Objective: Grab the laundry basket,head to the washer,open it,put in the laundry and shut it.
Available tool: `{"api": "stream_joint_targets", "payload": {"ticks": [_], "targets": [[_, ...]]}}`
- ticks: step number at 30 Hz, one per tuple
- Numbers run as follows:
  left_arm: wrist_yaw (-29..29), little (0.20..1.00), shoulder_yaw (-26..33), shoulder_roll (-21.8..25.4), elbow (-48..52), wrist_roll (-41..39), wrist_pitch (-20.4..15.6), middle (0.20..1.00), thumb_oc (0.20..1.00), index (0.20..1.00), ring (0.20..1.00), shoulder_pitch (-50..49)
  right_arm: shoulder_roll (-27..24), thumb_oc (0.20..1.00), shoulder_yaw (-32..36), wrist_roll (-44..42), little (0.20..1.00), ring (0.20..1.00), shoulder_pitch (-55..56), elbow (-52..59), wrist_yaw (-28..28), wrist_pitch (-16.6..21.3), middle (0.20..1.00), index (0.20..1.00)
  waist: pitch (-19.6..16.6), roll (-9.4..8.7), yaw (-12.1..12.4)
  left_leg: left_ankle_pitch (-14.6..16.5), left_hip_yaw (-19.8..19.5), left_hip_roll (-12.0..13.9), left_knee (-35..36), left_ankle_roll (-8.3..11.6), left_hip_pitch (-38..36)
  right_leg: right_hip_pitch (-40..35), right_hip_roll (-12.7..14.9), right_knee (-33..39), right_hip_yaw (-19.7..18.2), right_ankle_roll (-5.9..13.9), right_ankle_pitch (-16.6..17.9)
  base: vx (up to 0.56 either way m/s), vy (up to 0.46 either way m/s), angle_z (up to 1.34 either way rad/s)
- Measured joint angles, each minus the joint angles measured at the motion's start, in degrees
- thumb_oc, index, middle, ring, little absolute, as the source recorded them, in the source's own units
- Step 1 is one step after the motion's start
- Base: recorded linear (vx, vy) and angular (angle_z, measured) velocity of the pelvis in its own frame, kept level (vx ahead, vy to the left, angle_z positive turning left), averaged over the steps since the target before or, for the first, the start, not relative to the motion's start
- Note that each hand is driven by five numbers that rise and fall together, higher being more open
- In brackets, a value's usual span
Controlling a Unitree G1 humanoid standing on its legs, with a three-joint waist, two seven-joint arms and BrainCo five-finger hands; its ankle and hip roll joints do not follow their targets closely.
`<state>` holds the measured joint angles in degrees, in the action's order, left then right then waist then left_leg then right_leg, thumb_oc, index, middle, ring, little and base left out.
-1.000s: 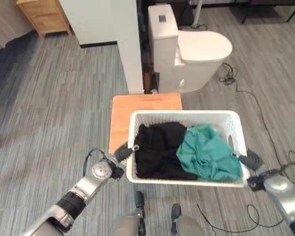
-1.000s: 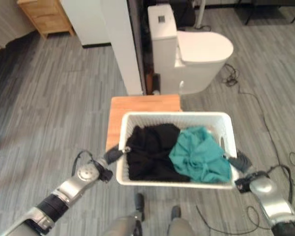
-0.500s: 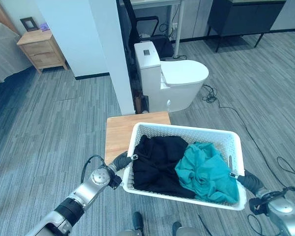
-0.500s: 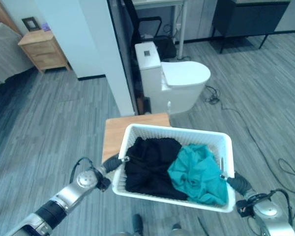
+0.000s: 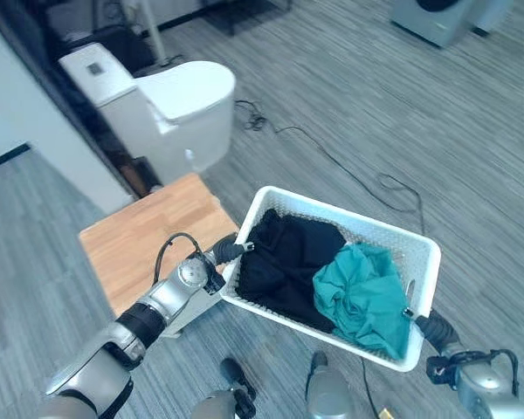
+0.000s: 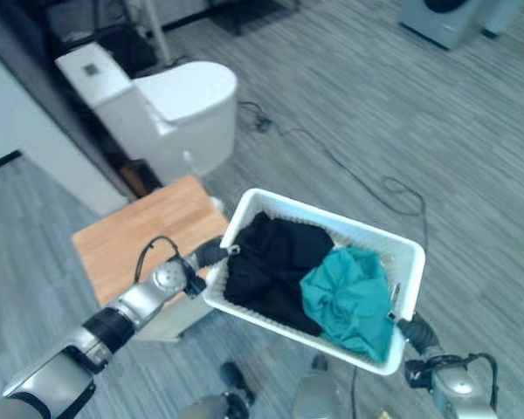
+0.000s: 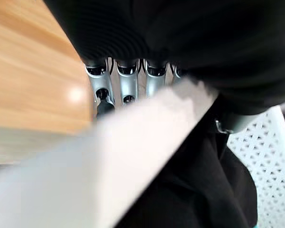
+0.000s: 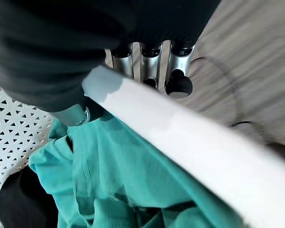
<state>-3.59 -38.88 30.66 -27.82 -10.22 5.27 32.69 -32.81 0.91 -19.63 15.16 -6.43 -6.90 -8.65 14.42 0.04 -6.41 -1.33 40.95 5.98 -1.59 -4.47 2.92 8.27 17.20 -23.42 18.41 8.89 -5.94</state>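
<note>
I carry a white perforated laundry basket (image 5: 419, 249) in the air between both hands. A black garment (image 5: 288, 262) lies in its left half and a teal garment (image 5: 362, 297) in its right half. My left hand (image 5: 227, 253) is shut on the basket's left rim, fingers (image 7: 121, 80) under the rim (image 7: 133, 142) and thumb inside on the black cloth. My right hand (image 5: 428, 327) is shut on the right rim (image 8: 171, 133), fingers (image 8: 149, 61) curled beneath it, thumb over the teal cloth (image 8: 118, 175). A grey washer (image 5: 437, 13) stands at the far upper right.
A low wooden table (image 5: 144, 240) stands just left of the basket, under my left arm. Behind it are a white toilet (image 5: 162, 100) and a white wall (image 5: 17, 113). A black cable (image 5: 332, 161) trails over the grey plank floor toward the right.
The whole view has swung right: the toilet and table have shifted left and the washer has come into sight. The basket stays gripped in both hands, now tilted across the picture.
</note>
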Motion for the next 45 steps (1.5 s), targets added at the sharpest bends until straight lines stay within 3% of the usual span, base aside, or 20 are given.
{"api": "stream_joint_targets", "payload": {"ticks": [1, 2, 3, 4, 6, 8, 9, 10, 11, 13, 14, 17, 22, 32, 33, 34, 35, 37, 39, 45], "targets": [[-0.15, 0.200, 0.64, 1.37, -0.46, -0.37, 0.03, 0.200, 0.200, 0.200, 0.200, -0.50, 0.28, 0.200, -2.37, 0.20, 0.200, 0.200, -0.70, -0.33, -0.67, 0.03, 0.200, 0.200, -0.09, -0.71, 1.18, 0.90, 2.63, 2.49, -3.30, 0.91, -0.19, -2.92, 0.56, 0.37, 3.71, -0.22, -1.98, -0.26, -0.231, -2.08], [-0.07, 0.200, 1.83, 2.06, -0.59, -0.61, 0.01, 0.200, 0.200, 0.200, 0.200, -1.43, 0.96, 0.200, -3.54, 0.25, 0.200, 0.200, -1.02, -1.09, -0.77, -0.12, 0.200, 0.200, -0.47, -1.69, 2.22, 0.74, 4.17, 3.16, -4.21, 1.14, -0.60, -3.55, -0.38, 3.99, 4.07, -0.27, -2.24, -0.20, -0.202, -2.10], [0.23, 0.200, 3.66, 2.38, -0.61, -0.86, 0.00, 0.200, 0.200, 0.200, 0.200, -3.34, 0.93, 0.200, -5.47, 0.36, 0.200, 0.200, -2.69, -1.77, -0.81, -0.15, 0.200, 0.200, -0.63, -1.53, 4.20, 0.61, 3.93, 5.74, -6.59, 1.36, -0.82, -3.91, -3.14, 7.84, 5.48, -3.25, -1.65, -0.07, -0.085, -2.05], [0.14, 0.200, 5.69, 2.81, -0.71, -1.17, 0.00, 0.200, 0.200, 0.200, 0.200, -5.27, 0.92, 0.200, -7.11, 0.76, 0.200, 0.200, -5.56, -3.02, -0.80, -0.17, 0.200, 0.200, -0.68, -0.91, 4.25, 1.30, 3.42, 8.81, -10.20, 1.93, 0.81, -4.21, -5.12, 10.60, 4.72, -4.82, 0.28, -0.12, -0.122, -1.76], [0.00, 0.200, 6.51, 1.38, -0.37, -1.20, -0.21, 0.200, 0.200, 0.200, 0.200, -5.84, -0.53, 0.200, -7.19, 1.30, 0.200, 0.200, -5.71, -3.68, -0.70, -0.28, 0.200, 0.200, -0.83, -1.59, 3.57, 2.99, 1.20, 9.20, -9.01, 4.97, 2.96, -4.11, -6.97, 12.72, 2.08, -5.62, 0.93, -0.12, -0.196, -1.01], [0.53, 0.200, 7.85, 0.67, -0.49, -2.30, -1.89, 0.200, 0.200, 0.200, 0.200, -8.40, -2.45, 0.200, -8.59, 1.27, 0.200, 0.200, -7.59, -5.00, -0.89, -0.21, 0.200, 0.200, -2.56, -1.24, 6.23, 1.01, -6.40, 6.72, -3.23, 6.64, 2.67, -1.51, -9.21, 12.84, -2.96, -7.02, 1.69, -0.10, -0.167, -1.39], [0.74, 0.200, 8.25, 0.02, -1.27, -2.82, -2.03, 0.200, 0.200, 0.200, 0.200, -9.39, -3.45, 0.200, -9.02, 1.20, 0.200, 0.200, -9.14, -5.71, -0.96, 0.03, 0.200, 0.200, -2.78, -0.49, 6.87, -2.38, -12.17, 6.28, -6.65, 5.37, 4.64, -0.99, -11.48, 13.40, -4.27, -7.96, 1.80, -0.08, -0.140, -1.21], [0.95, 0.200, 8.50, -0.21, -1.72, -2.82, -2.39, 0.200, 0.200, 0.200, 0.200, -9.68, -2.99, 0.200, -9.33, 1.16, 0.200, 0.200, -9.81, -6.52, -0.90, 0.01, 0.200, 0.200, -2.61, -1.54, 6.68, -2.19, -19.96, 6.44, -10.08, 4.54, 6.72, -0.39, -11.54, 12.89, -4.47, -8.35, 1.84, -0.08, -0.180, -0.90], [1.29, 0.200, 8.76, -0.33, -1.78, -2.87, -2.70, 0.200, 0.200, 0.200, 0.200, -10.45, -3.19, 0.200, -10.11, 0.97, 0.200, 0.200, -10.21, -7.40, -1.20, 0.04, 0.200, 0.200, -2.59, -3.99, 7.94, 0.40, -33.65, 3.37, -10.74, 7.30, 9.06, 0.46, -10.74, 12.79, -7.02, -8.70, 2.30, 0.02, -0.120, -0.50], [0.82, 0.200, 8.07, -1.11, -1.66, -3.18, -2.58, 0.200, 0.200, 0.200, 0.200, -12.10, -4.13, 0.200, -9.53, 0.39, 0.200, 0.200, -9.58, -7.80, -1.98, 0.02, 0.200, 0.200, -2.67, -3.45, 7.08, -0.26, -41.72, -0.06, -4.67, 9.34, 8.84, -0.89, -10.78, 14.33, -6.76, -8.08, 3.12, 0.01, -0.066, -0.12], [1.05, 0.200, 7.53, -2.15, -1.69, -3.37, -2.48, 0.200, 0.200, 0.200, 0.200, -12.44, -4.68, 0.200, -9.26, 0.08, 0.200, 0.200, -8.82, -7.95, -1.93, -0.03, 0.200, 0.200, -2.58, -1.16, 6.93, -6.71, -40.43, -0.16, -3.20, 8.48, 8.29, -2.58, -12.37, 15.21, -6.02, -7.53, 3.23, 0.01, -0.031, 0.26], [1.87, 0.200, 7.22, -1.65, -1.72, -3.34, -2.26, 0.200, 0.200, 0.200, 0.200, -12.32, -3.66, 0.200, -9.37, -0.31, 0.200, 0.200, -8.41, -8.35, -2.15, -0.06, 0.200, 0.200, -2.60, -0.56, 6.59, -4.27, -37.84, 0.11, -0.01, 8.21, 5.94, -3.21, -12.03, 15.87, -5.47, -5.94, 2.29, 0.04, -0.029, 0.06], [2.11, 0.200, 7.33, 0.50, 0.52, -3.36, -2.20, 0.200, 0.200, 0.200, 0.200, -13.02, -3.66, 0.200, -9.38, -1.83, 0.200, 0.200, -7.53, -6.80, -3.24, -0.07, 0.200, 0.200, -2.94, 0.14, 7.18, -4.30, -35.28, -1.98, 2.12, 7.98, 4.00, -3.36, -9.84, 16.34, -8.36, -3.92, 3.57, 0.04, -0.022, -0.17], [1.65, 0.200, 7.16, -0.15, 1.01, -3.33, -2.19, 0.200, 0.200, 0.200, 0.200, -12.91, -4.44, 0.200, -7.64, -2.68, 0.200, 0.200, -4.65, -4.87, -4.03, -0.02, 0.200, 0.200, -2.98, 0.28, 5.30, -5.47, -35.10, -1.52, 2.33, 6.92, 3.74, -5.22, -11.36, 20.45, -8.07, -3.48, 5.22, 0.04, -0.128, 0.00], [1.72, 0.200, 7.17, -0.56, 0.81, -3.32, -2.13, 0.200, 0.200, 0.200, 0.200, -12.26, -4.72, 0.200, -7.58, -3.31, 0.200, 0.200, -4.43, -4.65, -4.46, 0.00, 0.200, 0.200, -2.74, 0.50, 5.23, -4.59, -35.24, -0.84, 0.23, 8.15, 4.88, -4.14, -12.44, 16.89, -8.42, -4.80, 2.79, 0.05, -0.241, 0.07], [1.83, 0.200, 7.17, 0.07, 0.78, -3.30, -2.07, 0.200, 0.200, 0.200, 0.200, -10.88, -4.62, 0.200, -7.52, -3.34, 0.200, 0.200, -3.89, -3.72, -4.54, -0.06, 0.200, 0.200, -1.77, -0.22, 6.05, -3.66, -35.77, 0.55, -3.05, 9.63, 5.72, -1.78, -15.93, 9.29, -8.45, -8.06, -1.52, 0.07, -0.211, 0.22], [1.77, 0.200, 7.49, 0.35, 0.68, -3.26, -2.10, 0.200, 0.200, 0.200, 0.200, -10.52, -4.80, 0.200, -7.78, -4.06, 0.200, 0.200, -3.52, -2.97, -4.73, -0.05, 0.200, 0.200, -1.42, -2.86, 5.85, -4.02, -35.82, -0.36, -6.74, 10.71, 7.09, -2.17, -17.18, 8.81, -9.07, -11.97, -3.68, 0.12, -0.253, 0.37], [2.25, 0.200, 7.01, -0.07, 0.55, -3.23, -2.01, 0.200, 0.200, 0.200, 0.200, -9.46, -5.64, 0.200, -7.44, -4.30, 0.200, 0.200, -5.02, -3.18, -4.31, -0.12, 0.200, 0.200, -0.22, -4.43, 6.17, -4.61, -37.26, 0.19, -19.29, 9.57, 13.27, -2.30, -16.66, 8.19, -9.07, -13.76, -3.75, 0.21, -0.116, 0.05], [2.17, 0.200, 6.78, -0.30, 0.05, -3.27, -1.98, 0.200, 0.200, 0.200, 0.200, -7.85, -6.47, 0.200, -7.24, -4.30, 0.200, 0.200, -6.50, -3.45, -4.00, -0.13, 0.200, 0.200, 0.26, -4.28, 5.99, -2.76, -36.94, 0.33, -23.06, 7.83, 17.41, -3.53, -17.28, 10.04, -8.21, -14.00, -3.73, 0.29, -0.018, 0.08], [3.36, 0.200, 6.74, -1.40, -3.37, -3.30, -2.15, 0.200, 0.200, 0.200, 0.200, -4.84, -7.14, 0.200, -10.15, -4.34, 0.200, 0.200, -11.78, -6.57, -1.96, -0.07, 0.200, 0.200, 1.41, -2.43, 7.85, -3.65, -32.13, -0.04, 2.14, 8.82, 18.20, -6.31, -21.10, 15.86, -7.57, -12.90, -1.40, 0.50, 0.031, 0.01]]}}
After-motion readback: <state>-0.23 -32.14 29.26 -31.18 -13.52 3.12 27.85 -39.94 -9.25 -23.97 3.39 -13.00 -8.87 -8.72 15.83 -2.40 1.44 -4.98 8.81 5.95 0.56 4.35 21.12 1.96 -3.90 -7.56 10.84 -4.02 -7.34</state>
